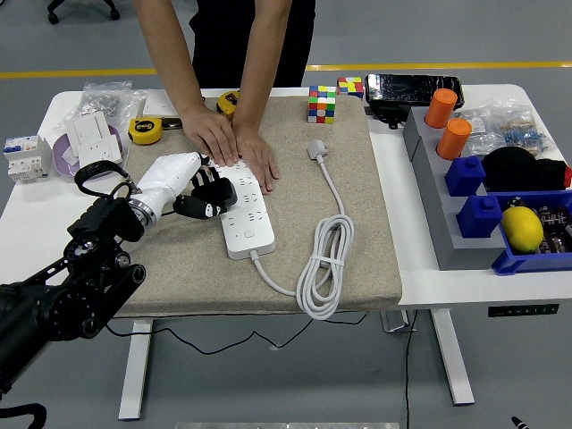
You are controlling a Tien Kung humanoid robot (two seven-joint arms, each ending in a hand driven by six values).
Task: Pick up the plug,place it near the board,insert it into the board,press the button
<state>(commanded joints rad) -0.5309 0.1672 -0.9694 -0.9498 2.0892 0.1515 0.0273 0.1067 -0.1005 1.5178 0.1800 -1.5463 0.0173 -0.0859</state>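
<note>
A white power strip (243,223) lies on the beige mat (366,206), its far end covered by a person's two hands (237,143) pressing flat on it. Its white plug (317,148) lies loose on the mat to the right, with the cable coiled (326,264) toward the near edge. My left hand (206,194), white with black fingers, sits at the strip's left edge, about halfway along it. Its fingers are curled and touch the strip's side, holding a black plug. The right arm is out of view.
A yellow tape measure (145,130) and white sockets (94,143) lie at the far left. A Rubik's cube (322,103) stands at the mat's far edge. Orange cups (441,107), blue bins (527,259) and a lemon (523,228) fill the right side.
</note>
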